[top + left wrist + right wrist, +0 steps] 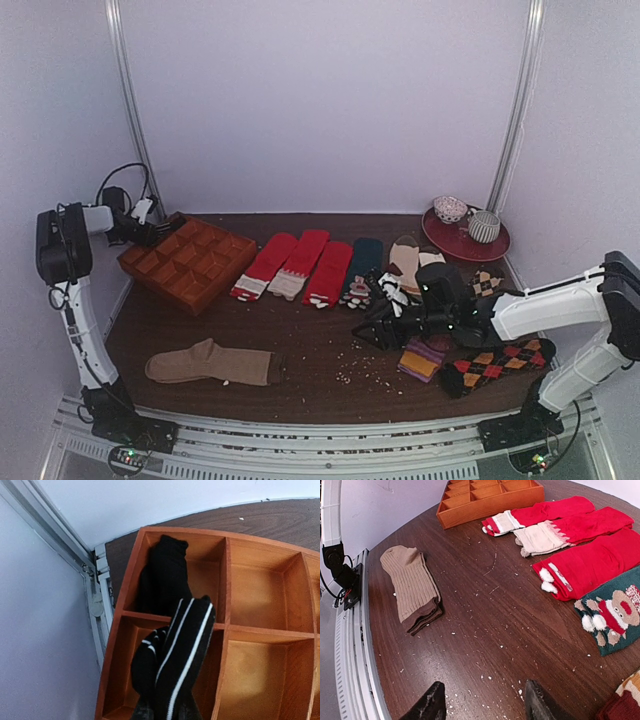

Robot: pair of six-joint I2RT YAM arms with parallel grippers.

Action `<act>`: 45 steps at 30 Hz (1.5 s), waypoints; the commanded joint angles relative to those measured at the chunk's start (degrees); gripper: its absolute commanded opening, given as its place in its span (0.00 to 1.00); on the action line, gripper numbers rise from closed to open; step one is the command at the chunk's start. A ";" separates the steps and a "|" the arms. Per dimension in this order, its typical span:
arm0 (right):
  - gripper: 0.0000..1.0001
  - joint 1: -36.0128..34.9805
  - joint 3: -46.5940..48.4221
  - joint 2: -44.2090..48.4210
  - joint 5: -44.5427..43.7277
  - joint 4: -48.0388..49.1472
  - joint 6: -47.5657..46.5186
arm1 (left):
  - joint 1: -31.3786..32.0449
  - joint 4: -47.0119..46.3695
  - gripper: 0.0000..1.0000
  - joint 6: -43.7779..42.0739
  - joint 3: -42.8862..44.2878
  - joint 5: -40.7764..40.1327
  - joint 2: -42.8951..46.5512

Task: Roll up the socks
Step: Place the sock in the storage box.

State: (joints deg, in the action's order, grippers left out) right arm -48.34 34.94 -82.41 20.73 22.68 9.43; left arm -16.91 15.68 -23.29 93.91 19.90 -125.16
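Note:
My left gripper (165, 714) is shut on the socks (177, 645), a black bundle with thin white stripes. It hangs over the near left compartments of the orange wooden tray (227, 630). A plain black bundle (165, 575) lies in the tray's far corner compartment, with no stripes showing on it. From above, the left gripper (150, 232) sits at the tray's (190, 262) back left corner. My right gripper (485, 700) is open over bare wood with nothing between its fingers, seen from above (385, 325) at the right of centre.
Three red socks (300, 265) and a green Christmas sock (360, 268) lie in a row mid-table. A tan sock (210, 363) lies near the front left. An argyle sock (495, 365) and a striped roll (425, 357) sit by the right arm. A red plate (465, 238) with bowls stands at the back right.

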 commanded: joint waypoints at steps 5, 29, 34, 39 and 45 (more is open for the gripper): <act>0.54 0.65 -0.43 0.15 1.59 1.50 0.72 | -0.50 6.92 0.00 -8.50 10.41 -0.11 -5.50; 0.53 0.97 2.85 -3.26 2.47 -0.69 0.35 | -1.11 15.53 0.00 -16.93 14.25 -4.42 -10.67; 0.53 1.14 2.92 -3.52 2.56 -0.99 0.21 | -1.11 17.60 0.00 -17.72 16.05 -5.65 -11.76; 0.53 1.13 3.39 -4.17 2.64 -1.00 0.24 | -1.03 19.01 0.00 -19.50 16.71 -7.01 -12.55; 0.53 1.31 4.74 -5.49 2.91 -1.70 -0.19 | -0.22 20.27 0.00 -19.63 18.83 -9.40 -15.28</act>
State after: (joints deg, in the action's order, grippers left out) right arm -47.48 37.74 -86.89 22.92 21.93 9.58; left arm -16.95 30.83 -41.17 111.53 15.44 -136.22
